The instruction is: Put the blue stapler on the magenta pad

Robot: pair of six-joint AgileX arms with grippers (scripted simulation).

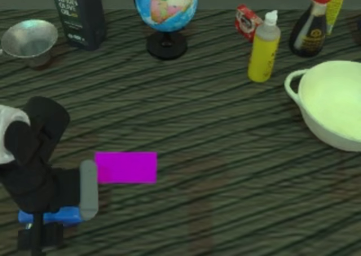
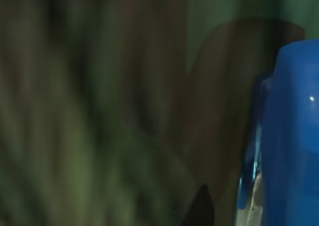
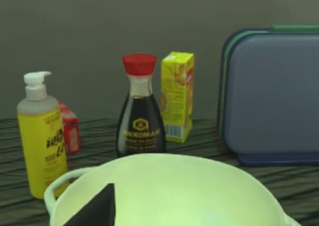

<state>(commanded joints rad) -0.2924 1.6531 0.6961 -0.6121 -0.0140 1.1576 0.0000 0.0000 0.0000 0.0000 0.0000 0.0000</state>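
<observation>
Dark wood-grain table [image 1: 225, 154] carries all items. White basin [image 1: 333, 104], largest of them, sits at the right edge, cut off by the frame; the right arm is out of the top view, and its wrist camera looks across this basin toward a soy sauce bottle [image 3: 140, 109] and a yellow pump bottle [image 3: 40, 136], so that arm is judged parked. Left arm reaches down at the lower left, placed so because the blue stapler [image 1: 59, 215] lies there. Magenta pad [image 1: 125, 167] lies bare, just up and right of the stapler and apart from it. Left gripper [image 1: 42, 222] sits over the stapler and hides most of it; whether its fingers are closed on it cannot be told. Left wrist camera shows only a blue edge close up, the rest being blur
</observation>
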